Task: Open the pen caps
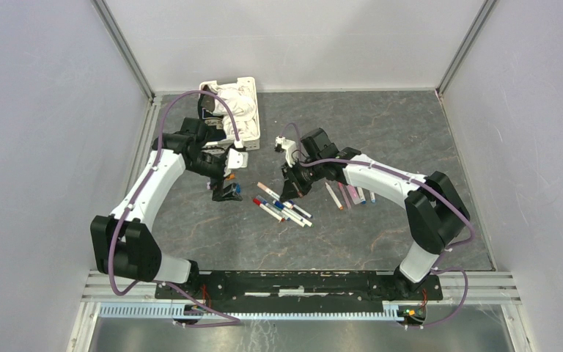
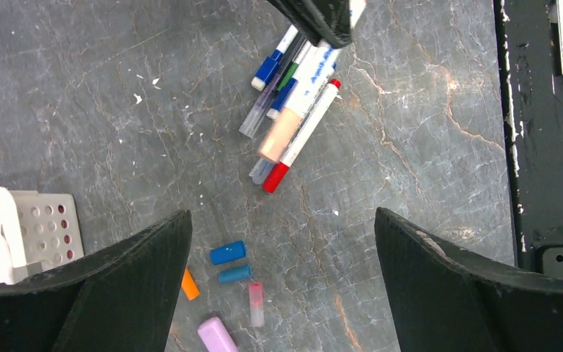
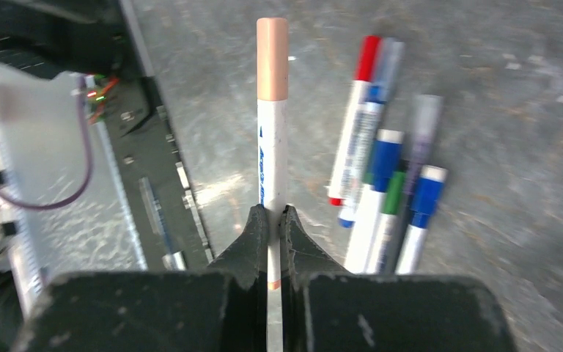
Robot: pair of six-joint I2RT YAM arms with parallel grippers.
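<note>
In the top external view, the left gripper (image 1: 227, 192) is seen lowered over the dark marbled table (image 1: 410, 132), just in front of a white slotted basket (image 1: 255, 125) in which a crumpled white cloth (image 1: 234, 103) is lying. The spread of its fingers cannot be told from this view. The right gripper (image 1: 291, 187) is seen at the far end of a cluster of pens (image 1: 284, 207) laid side by side near the table's middle, and a few further ones are scattered under the right forearm. In the left wrist view, the left gripper's fingers (image 2: 117, 286) are shown wide apart with nothing gripped. Loose caps are seen on the table between them: a blue cap (image 2: 227, 252), a teal cap (image 2: 234, 274), an orange cap (image 2: 190, 284) partly hidden by one finger, a clear pinkish cap (image 2: 256, 303) and a lilac cap (image 2: 216, 334). Beyond them the cluster is seen, a red-capped pen (image 2: 302, 136) at its edge, and a peach-capped pen (image 2: 299, 103) is held over it from the top edge. In the right wrist view, the right gripper's fingers (image 3: 253, 242) are seen clamped on the white barrel of the peach-capped pen, which projects straight ahead with its peach cap (image 3: 272, 59) on. The other pens, capped in red, blue, green and grey, are seen lying on the table to its right.
</note>
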